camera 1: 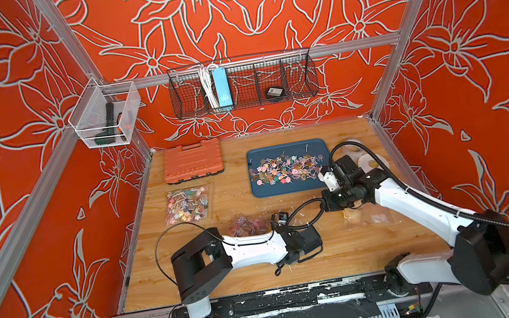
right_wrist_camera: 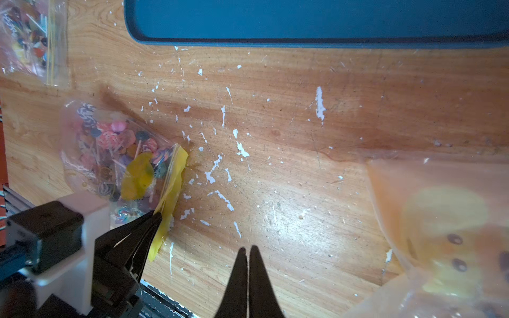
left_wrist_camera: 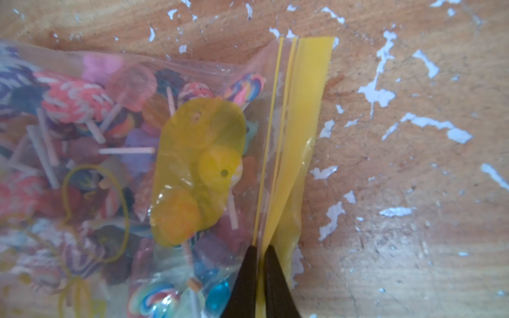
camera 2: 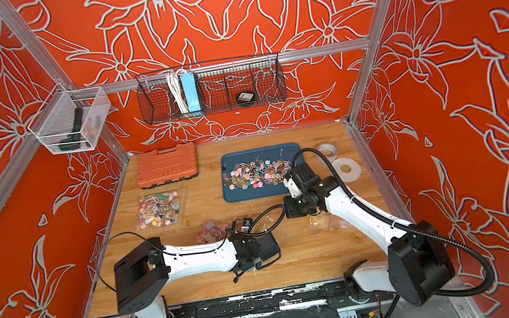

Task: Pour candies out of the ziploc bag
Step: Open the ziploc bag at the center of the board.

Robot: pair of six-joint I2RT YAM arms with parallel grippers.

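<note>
1. The left gripper (left_wrist_camera: 260, 249) pinches the ziploc bag (left_wrist_camera: 209, 68) by one end of its yellow zip strip (left_wrist_camera: 300, 110), jaws clamped on the plastic.
2. The bag rests on the wooden table (right_wrist_camera: 303, 110), with the candies (left_wrist_camera: 74, 99) packed inside just behind the strip.
3. The right gripper (right_wrist_camera: 249, 250) hangs closed and empty over bare wood, apart from the bag.
4. Loose candies (camera 1: 282, 167) lie on the blue tray (camera 1: 286, 188), farther back.
</note>
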